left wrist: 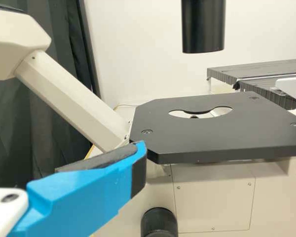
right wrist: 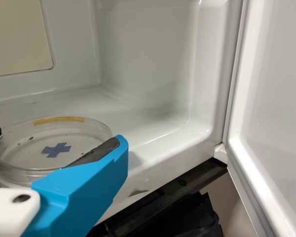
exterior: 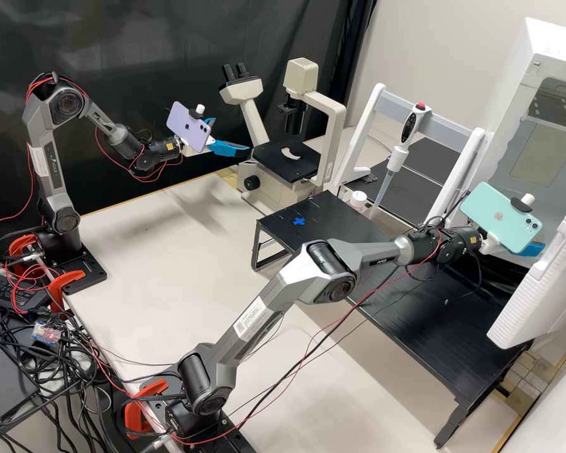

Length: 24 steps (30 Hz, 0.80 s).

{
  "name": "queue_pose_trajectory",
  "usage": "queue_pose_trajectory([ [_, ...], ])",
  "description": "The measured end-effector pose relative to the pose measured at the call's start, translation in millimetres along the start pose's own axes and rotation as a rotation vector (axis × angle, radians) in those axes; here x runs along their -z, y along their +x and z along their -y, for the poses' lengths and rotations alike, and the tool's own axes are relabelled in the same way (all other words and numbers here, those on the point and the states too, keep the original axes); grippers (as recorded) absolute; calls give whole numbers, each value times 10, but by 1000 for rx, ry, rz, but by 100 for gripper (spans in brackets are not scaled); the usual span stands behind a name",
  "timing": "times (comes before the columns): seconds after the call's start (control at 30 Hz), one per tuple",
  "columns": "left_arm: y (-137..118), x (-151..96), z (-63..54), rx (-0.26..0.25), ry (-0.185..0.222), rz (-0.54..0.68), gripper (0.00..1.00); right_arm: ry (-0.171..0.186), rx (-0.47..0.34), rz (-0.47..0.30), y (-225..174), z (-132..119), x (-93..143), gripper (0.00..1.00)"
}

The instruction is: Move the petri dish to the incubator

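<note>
My right gripper is at the open white incubator in the high view, partly behind its phone. In the right wrist view, the right gripper is shut on the clear petri dish, one finger at each side. The dish, which has a yellow strip on its rim and a blue cross, is held level at the mouth of the incubator chamber. My left gripper stands open and empty beside the microscope. From the left wrist view, a finger of the left gripper is before the microscope stage.
The incubator door stands swung out beside the right gripper. A black platform runs below the right arm, with a blue cross mark near its far end. Behind it are a pipette on a stand and a white-capped bottle. The microscope stands at the back.
</note>
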Motion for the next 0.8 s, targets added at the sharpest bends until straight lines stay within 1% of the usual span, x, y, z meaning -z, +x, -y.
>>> queue_pose_trajectory([
  [0.07,0,0,0,0,0,0,100,-2,1,0,0,1,0,0],
  [0.1,0,0,0,0,0,0,100,-6,2,0,4,7,-6,100],
  [0.27,0,0,0,0,0,0,100,-44,10,2,15,28,-24,100],
  [0.4,0,0,0,0,0,0,100,-57,15,10,19,36,-36,100],
  [0.47,0,0,0,0,0,0,100,-70,17,11,19,42,-42,100],
  [0.6,0,0,0,0,0,0,100,-77,28,25,21,79,-85,100],
  [0.8,0,0,0,0,0,0,100,-70,55,38,-41,142,-140,100],
])
